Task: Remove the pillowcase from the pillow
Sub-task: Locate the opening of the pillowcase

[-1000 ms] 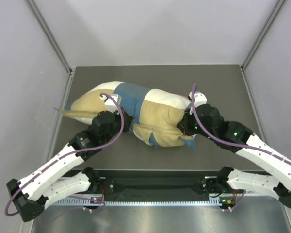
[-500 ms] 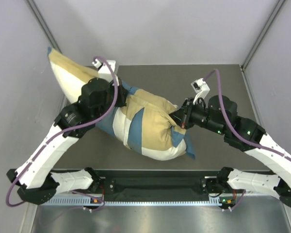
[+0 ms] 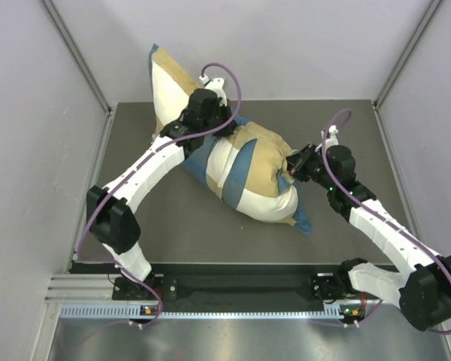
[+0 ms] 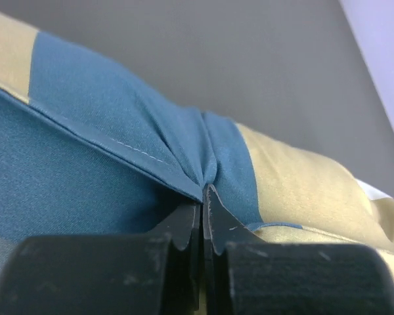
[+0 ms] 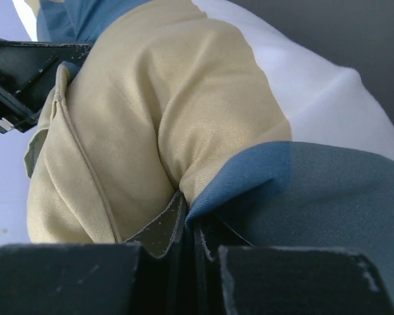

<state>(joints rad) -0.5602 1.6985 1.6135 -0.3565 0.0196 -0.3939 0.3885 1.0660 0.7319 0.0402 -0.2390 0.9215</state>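
Your left hand [image 4: 202, 197] is shut tight on a pinch of blue cloth beside a stitched hem of the case [image 3: 244, 169]. It holds the upper edge near the middle lifted off the surface [image 3: 346, 128], toward the back wall. Your right hand [image 5: 186, 210] is also closed on the case, biting a fold where tan meets blue at the right end. Gripped near the middle and at the right end like this, the cloth is probably being stretched so the filling can slide (I can't tell which end is open). The pillow is fully inside, shown only by the bulge. The count is two hands, both clamped, one case and one pillow.
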